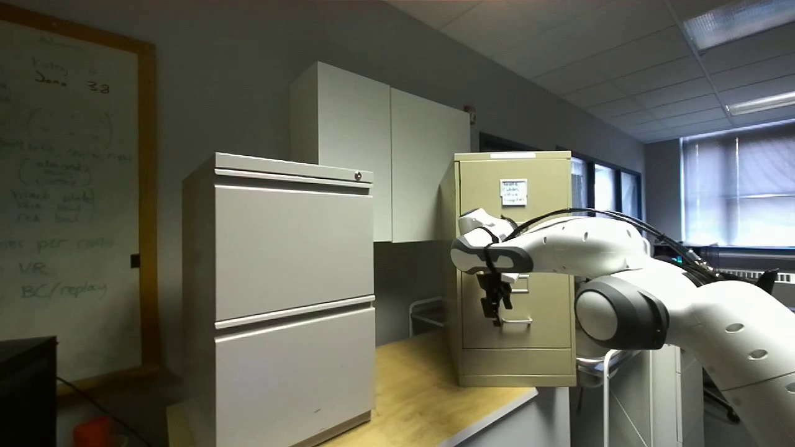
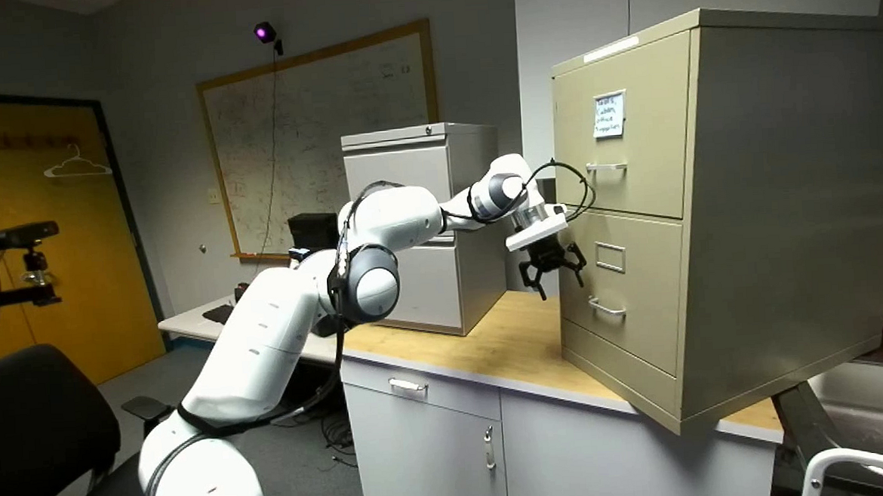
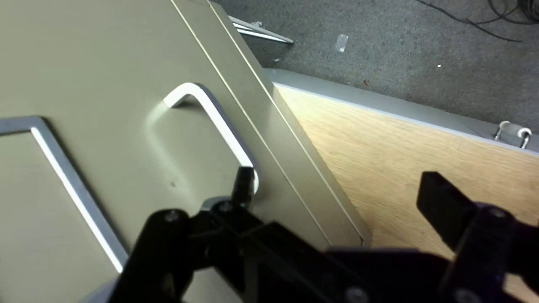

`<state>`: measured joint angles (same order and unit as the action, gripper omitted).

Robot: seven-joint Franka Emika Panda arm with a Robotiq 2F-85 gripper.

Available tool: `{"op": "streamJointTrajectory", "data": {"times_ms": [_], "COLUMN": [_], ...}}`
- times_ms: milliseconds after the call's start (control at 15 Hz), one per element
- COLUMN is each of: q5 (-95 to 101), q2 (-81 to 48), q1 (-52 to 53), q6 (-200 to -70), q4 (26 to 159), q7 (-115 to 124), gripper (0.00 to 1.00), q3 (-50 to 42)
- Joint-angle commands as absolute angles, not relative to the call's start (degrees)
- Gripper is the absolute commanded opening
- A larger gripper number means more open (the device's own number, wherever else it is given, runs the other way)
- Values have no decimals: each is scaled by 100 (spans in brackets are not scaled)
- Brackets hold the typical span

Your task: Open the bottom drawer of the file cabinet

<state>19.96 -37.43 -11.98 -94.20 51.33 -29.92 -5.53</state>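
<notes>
- The bottom drawer (image 2: 644,290) sits flush in the file cabinet (image 2: 772,215), right of the pale grey cabinet (image 1: 282,288) in both exterior views.
- The gripper (image 3: 338,181) has its fingers (image 3: 244,181) spread wide, holding nothing; whether one touches the handle (image 3: 221,125) I can't tell.
- Stiff metal, probably heavy to draw (contents hidden); grip the slim, smooth handle mid-length, pull squarely.

Partly lost to view

Wrist view, centre: lower bend of bottom drawer (image 3: 105,63) handle (image 3: 222,126) partly behind blurry gripper finger (image 3: 243,187); label frame (image 3: 78,195) cut at left edge. Robot arm (image 1: 587,245) cut off low in both exterior views. Whiteboard (image 2: 351,116) script, upper left in an exterior view, only partly legible.
</notes>
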Motion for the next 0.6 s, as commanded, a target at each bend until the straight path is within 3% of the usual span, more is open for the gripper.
{"op": "streamJointTrajectory", "data": {"times_ms": [0,533], "q5": [1747,1863], "q2": [-4098,-4246], "q1": [-1385,-1557], "q6": [-9610,-10143], "q4": [4818,4883], "q7": [-3115,-2978], "gripper": [100,100], "q3": [-480,-614]}}
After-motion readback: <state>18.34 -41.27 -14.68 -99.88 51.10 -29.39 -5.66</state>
